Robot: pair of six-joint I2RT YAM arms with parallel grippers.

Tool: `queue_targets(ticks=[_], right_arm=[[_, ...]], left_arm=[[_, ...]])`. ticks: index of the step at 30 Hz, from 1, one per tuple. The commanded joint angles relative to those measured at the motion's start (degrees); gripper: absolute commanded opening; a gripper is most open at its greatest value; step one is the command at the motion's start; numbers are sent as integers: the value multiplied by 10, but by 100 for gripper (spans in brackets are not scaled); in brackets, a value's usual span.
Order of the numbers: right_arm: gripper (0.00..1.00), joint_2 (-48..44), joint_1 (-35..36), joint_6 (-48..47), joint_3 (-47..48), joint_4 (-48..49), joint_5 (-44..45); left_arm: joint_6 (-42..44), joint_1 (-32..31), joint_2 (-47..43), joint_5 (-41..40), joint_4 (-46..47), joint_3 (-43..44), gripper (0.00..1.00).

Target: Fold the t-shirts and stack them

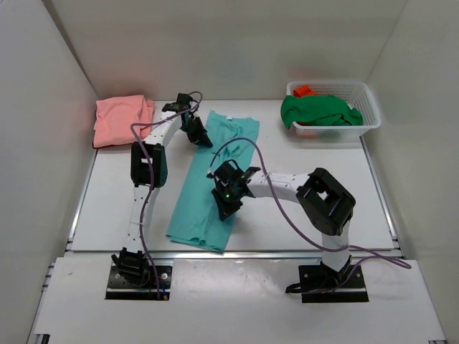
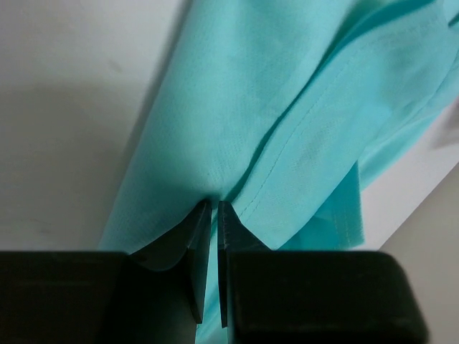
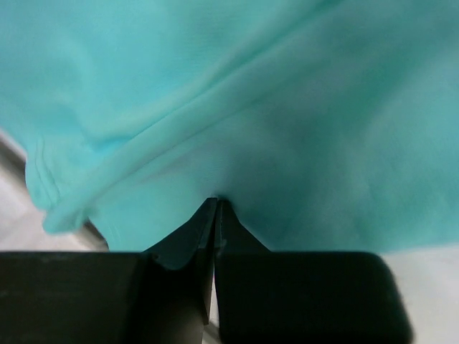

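A teal t-shirt (image 1: pixel 215 172) lies as a long folded strip down the middle of the table. My left gripper (image 1: pixel 201 136) is shut on its left edge near the collar end; in the left wrist view the jaws (image 2: pixel 215 204) pinch the teal cloth (image 2: pixel 272 107). My right gripper (image 1: pixel 228 204) is shut on the shirt's right side near the hem end; the right wrist view shows the jaws (image 3: pixel 216 202) closed on teal fabric (image 3: pixel 251 107). A salmon pink t-shirt (image 1: pixel 122 119) lies folded at the back left. A dark green t-shirt (image 1: pixel 319 110) is heaped in the basket.
A white mesh basket (image 1: pixel 367 115) stands at the back right, with something orange (image 1: pixel 304 91) behind the green shirt. White walls close in the table on three sides. Purple cables run along both arms.
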Motion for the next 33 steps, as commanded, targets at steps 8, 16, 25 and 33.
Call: queue_targets(ticks=[8,16,25,33], right_arm=[[0,4,-125,-164,12,-100,74],[0,-21,-113,-172,40,-77,26],[7,-183,-98,-122,-32,54,9],[28,-311,-159,11,-140,-37,66]], left_arm=[[-20,36,5,-53,-8,30,20],[-51,28,26,63,57,108,25],[-49,18,-110,118,62,82,31],[96,6,-515,-24,8,-504,49]])
